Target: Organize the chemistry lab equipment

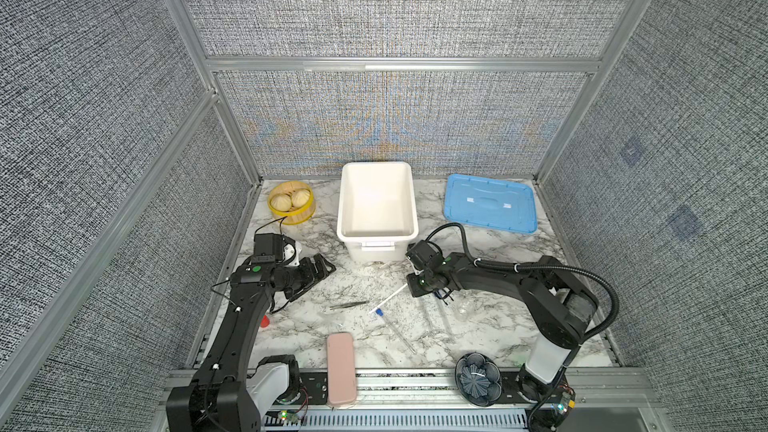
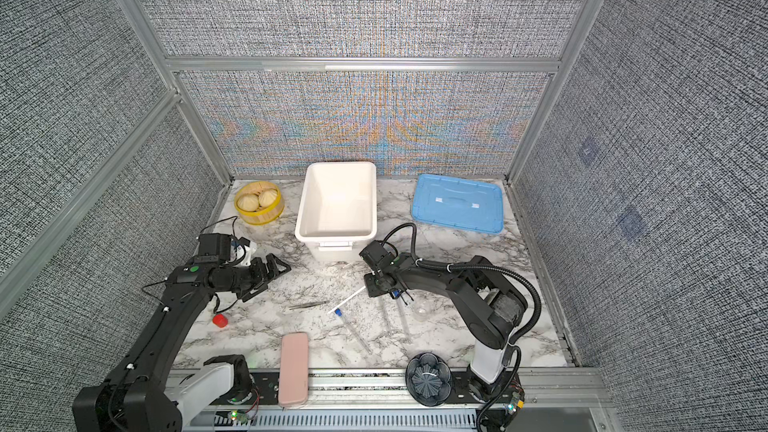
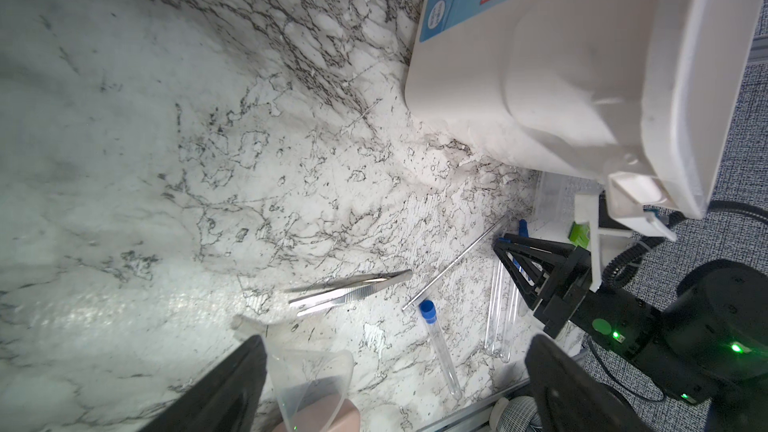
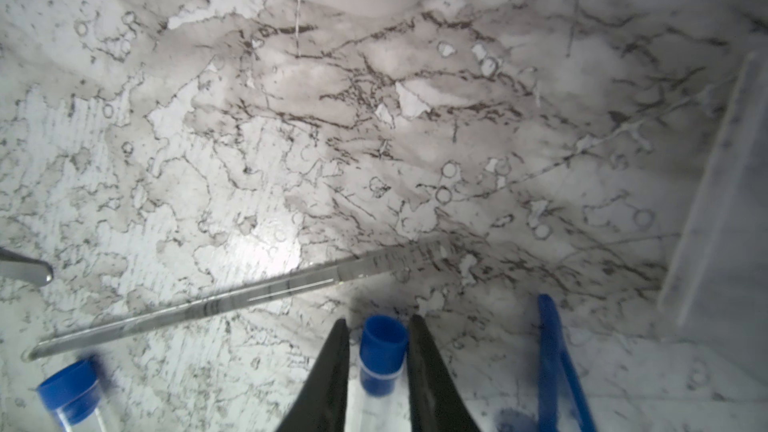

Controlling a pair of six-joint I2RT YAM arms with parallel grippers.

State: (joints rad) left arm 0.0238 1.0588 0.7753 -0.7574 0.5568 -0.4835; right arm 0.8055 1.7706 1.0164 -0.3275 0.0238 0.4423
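The right gripper (image 4: 379,320) has a finger on each side of a thin clear tube with a blue cap (image 4: 382,361) lying on the marble table (image 4: 374,139), but I cannot tell if it squeezes yet. The tube is smooth and caught only near its cap, so it could slip out when lifted or knock the blue plastic tweezers (image 4: 557,359) beside it. The left gripper (image 1: 311,282) is wide open and empty.
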